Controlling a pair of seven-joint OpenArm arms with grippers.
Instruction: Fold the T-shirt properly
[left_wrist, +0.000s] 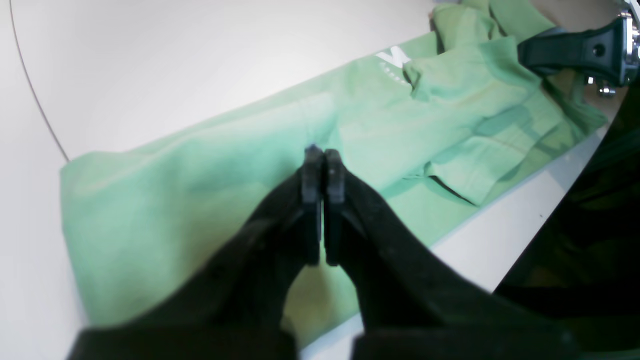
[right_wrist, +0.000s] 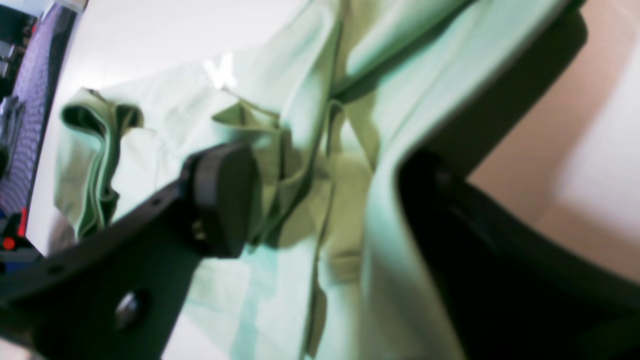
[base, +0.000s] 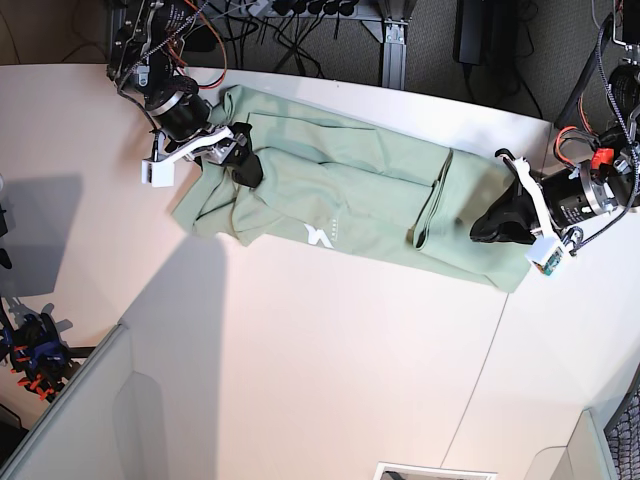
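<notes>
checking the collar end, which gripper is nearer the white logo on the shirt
Right. The right gripper is at the collar end, just up and left of the white logo. The left gripper sits at the far hem end of the T-shirt.

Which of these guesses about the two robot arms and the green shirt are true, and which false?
1. The T-shirt lies on the white table. True.
2. The left gripper has its fingers spread wide. False: they are pressed together.
3. The right gripper has its fingers apart. True.
4. The shirt is folded into a small square. False: it lies in a long strip.
5. A white logo shows on the shirt. True.
</notes>
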